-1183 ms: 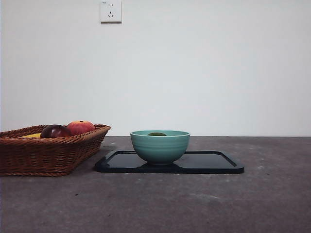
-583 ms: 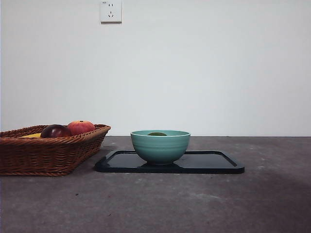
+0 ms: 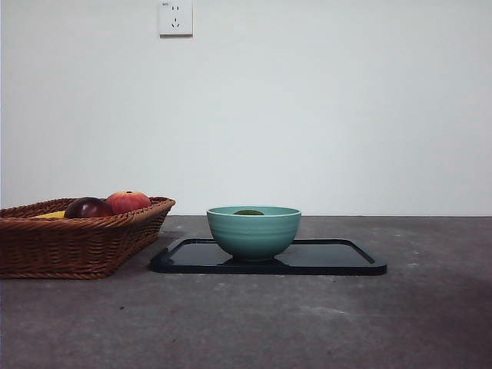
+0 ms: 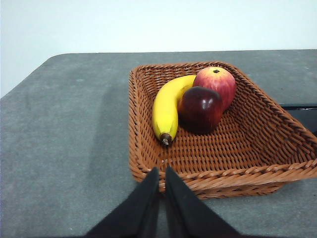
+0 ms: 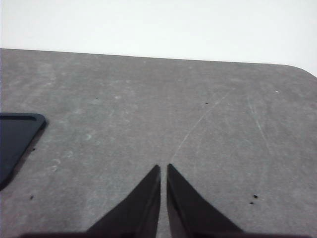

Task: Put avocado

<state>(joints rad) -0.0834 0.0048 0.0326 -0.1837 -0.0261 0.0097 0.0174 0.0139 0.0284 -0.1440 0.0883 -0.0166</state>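
Note:
Only the dark green top of the avocado (image 3: 248, 212) shows, above the rim of the teal bowl (image 3: 254, 233) it lies in. The bowl stands on a black tray (image 3: 338, 257) at the table's middle. Neither arm appears in the front view. My left gripper (image 4: 161, 174) is shut and empty, hovering just outside the near rim of the wicker basket (image 4: 252, 144). Shut and empty as well, my right gripper (image 5: 163, 171) hangs over bare grey table, with a corner of the black tray (image 5: 15, 139) off to one side.
The wicker basket (image 3: 69, 242) sits left of the tray and holds a banana (image 4: 166, 109), a red-orange peach (image 4: 215, 84) and a dark maroon fruit (image 4: 199, 108). A wall socket (image 3: 175, 17) is on the white wall behind.

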